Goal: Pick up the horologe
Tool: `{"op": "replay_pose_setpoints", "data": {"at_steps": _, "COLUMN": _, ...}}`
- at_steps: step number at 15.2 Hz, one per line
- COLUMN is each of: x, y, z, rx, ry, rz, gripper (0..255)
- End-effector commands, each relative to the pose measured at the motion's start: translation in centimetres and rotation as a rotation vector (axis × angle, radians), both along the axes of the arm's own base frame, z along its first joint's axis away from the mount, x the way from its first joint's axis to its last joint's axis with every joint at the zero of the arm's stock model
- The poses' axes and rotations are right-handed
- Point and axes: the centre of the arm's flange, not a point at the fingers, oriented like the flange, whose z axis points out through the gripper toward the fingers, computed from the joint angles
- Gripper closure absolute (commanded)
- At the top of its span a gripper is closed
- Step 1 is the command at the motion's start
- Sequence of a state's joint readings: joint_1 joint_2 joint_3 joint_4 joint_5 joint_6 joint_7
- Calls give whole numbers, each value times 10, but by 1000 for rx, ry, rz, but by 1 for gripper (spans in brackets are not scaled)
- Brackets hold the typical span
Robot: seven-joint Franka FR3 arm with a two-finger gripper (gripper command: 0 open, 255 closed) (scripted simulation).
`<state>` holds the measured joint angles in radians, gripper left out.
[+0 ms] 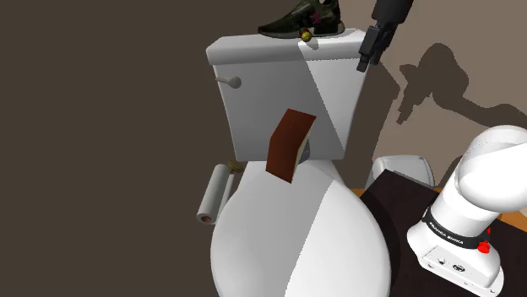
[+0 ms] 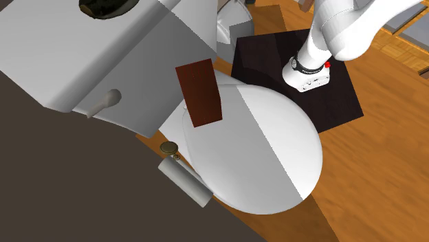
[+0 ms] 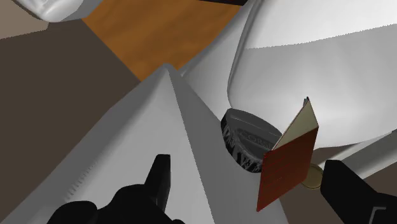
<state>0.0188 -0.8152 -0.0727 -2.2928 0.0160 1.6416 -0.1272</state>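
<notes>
Shoulder view, left to right: one grey roll [image 1: 211, 194] beside the toilet; one small brass round horologe by the roll; one brown book [image 1: 290, 143] standing tilted on the closed toilet lid [image 1: 287, 245]; one dark grey round thing [image 3: 245, 141] — lying between book and tank [image 1: 279, 93]; one dark shoe [image 1: 302, 18] on the tank top; one gripper [image 1: 366, 57] — jaws spread, holding nothing.

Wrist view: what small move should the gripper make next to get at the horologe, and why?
Probably move the open gripper across, past the book, toward the brass round horologe. It lies at the right near the right finger, by the roll beyond the leaning brown book. The gripper hangs near the tank's top edge, well short of it. Steer clear of the book.
</notes>
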Motion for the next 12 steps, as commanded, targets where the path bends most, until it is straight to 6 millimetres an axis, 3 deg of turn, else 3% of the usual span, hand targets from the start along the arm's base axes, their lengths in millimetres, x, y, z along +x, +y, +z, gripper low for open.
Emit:
{"op": "replay_pose_setpoints", "data": {"at_steps": 1, "x": 0, "y": 0, "z": 0, "rx": 0, "ry": 0, "rz": 0, "gripper": 0}}
{"op": "replay_pose_setpoints", "data": {"at_steps": 12, "x": 37, "y": 124, "z": -78, "rx": 10, "ry": 46, "rz": -353, "gripper": 0}}
